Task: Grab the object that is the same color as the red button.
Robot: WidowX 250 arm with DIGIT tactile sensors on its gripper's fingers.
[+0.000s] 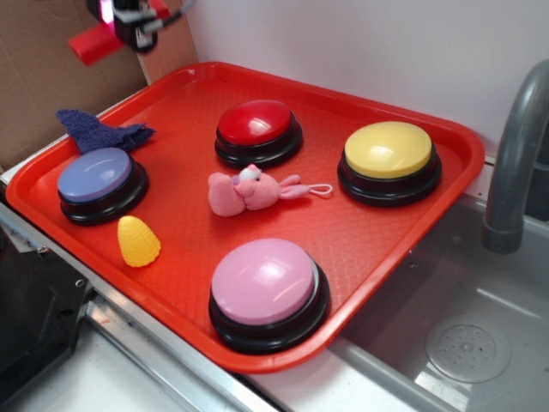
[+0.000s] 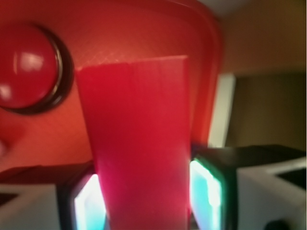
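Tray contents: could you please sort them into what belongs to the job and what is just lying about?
Job: red block, clamped in the gripper; red button.

Lying about: yellow button, pink button, lavender button, pink plush bunny, yellow corn toy, blue cloth.

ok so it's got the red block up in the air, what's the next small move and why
Probably just hold the grip and stay lifted. The tool is shut on the red block, which is raised well above the tray, near its far-left corner and clear of the red button, so the grab looks done.
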